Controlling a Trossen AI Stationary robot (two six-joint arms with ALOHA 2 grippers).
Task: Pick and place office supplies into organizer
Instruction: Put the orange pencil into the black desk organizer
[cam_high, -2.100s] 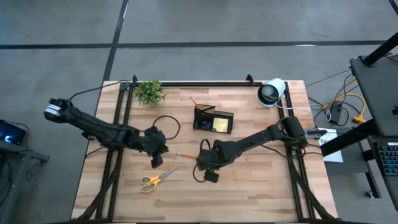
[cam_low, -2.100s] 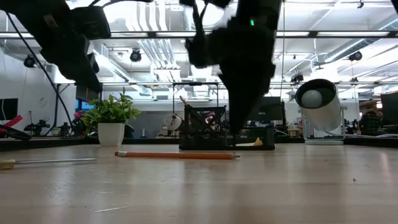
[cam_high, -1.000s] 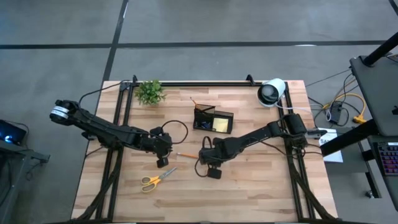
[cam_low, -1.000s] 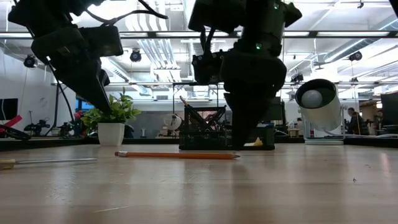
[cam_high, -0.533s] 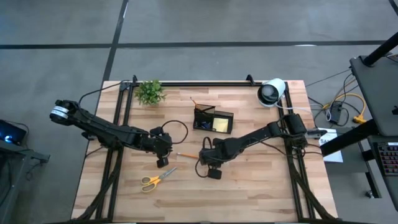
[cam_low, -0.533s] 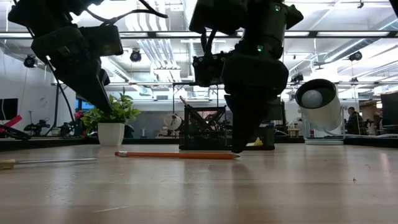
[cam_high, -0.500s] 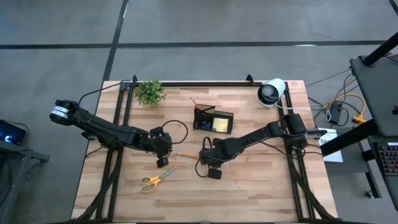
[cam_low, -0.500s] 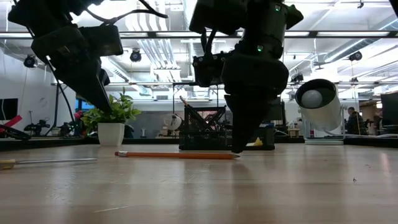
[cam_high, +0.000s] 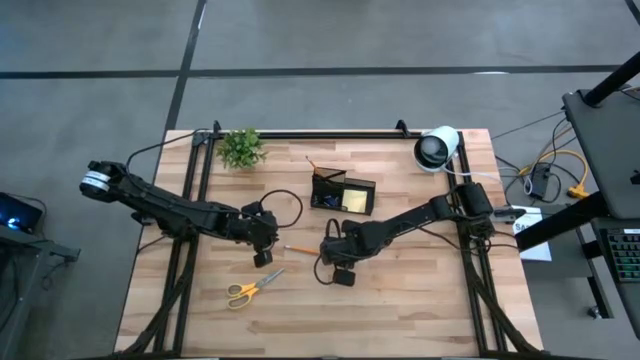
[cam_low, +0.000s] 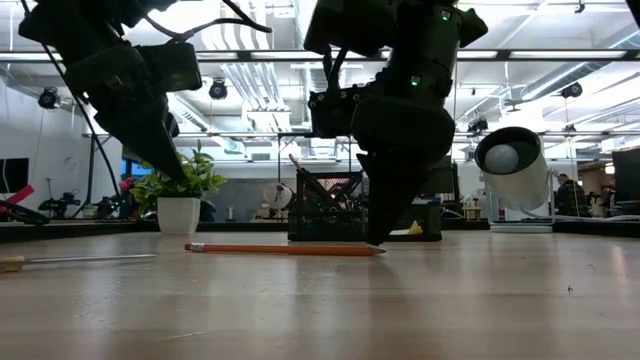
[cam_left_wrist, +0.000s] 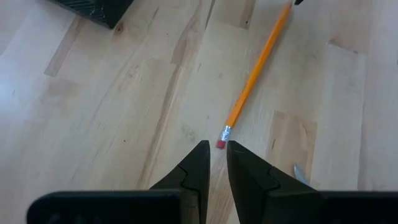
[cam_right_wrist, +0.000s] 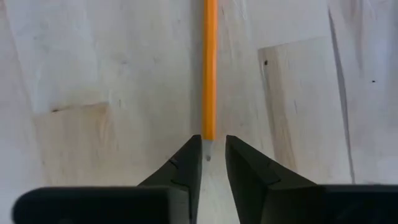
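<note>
An orange pencil (cam_high: 299, 248) lies flat on the wooden table between my two grippers. My left gripper (cam_left_wrist: 217, 149) hovers just short of its eraser end (cam_left_wrist: 221, 143), fingers a narrow gap apart and nothing between them. My right gripper (cam_right_wrist: 213, 142) points steeply down at the pencil's other end, also with a narrow gap. The black mesh organizer (cam_high: 343, 192) stands beyond, holding a yellow sticky pad (cam_high: 352, 203) and an upright pencil. Yellow-handled scissors (cam_high: 252, 288) lie flat toward the near left. My right gripper's fingertips (cam_right_wrist: 194, 144) stand on either side of the pencil's end away from the eraser (cam_right_wrist: 209, 132), coming from above and in line with the pencil. Whether they touch it I cannot tell. The pencil lies flat on the table.
A small green plant (cam_high: 241, 147) stands at the far left and a big white-and-black lamp (cam_high: 437, 147) at the far right. Black cables loop beside both arms. Bare wood stretches along the near edge and to the right.
Two seconds ago my left gripper was already near the pencil's eraser end; it has since come down a little. Over the last second both arms have kept nearly still, and the pencil has not moved.
</note>
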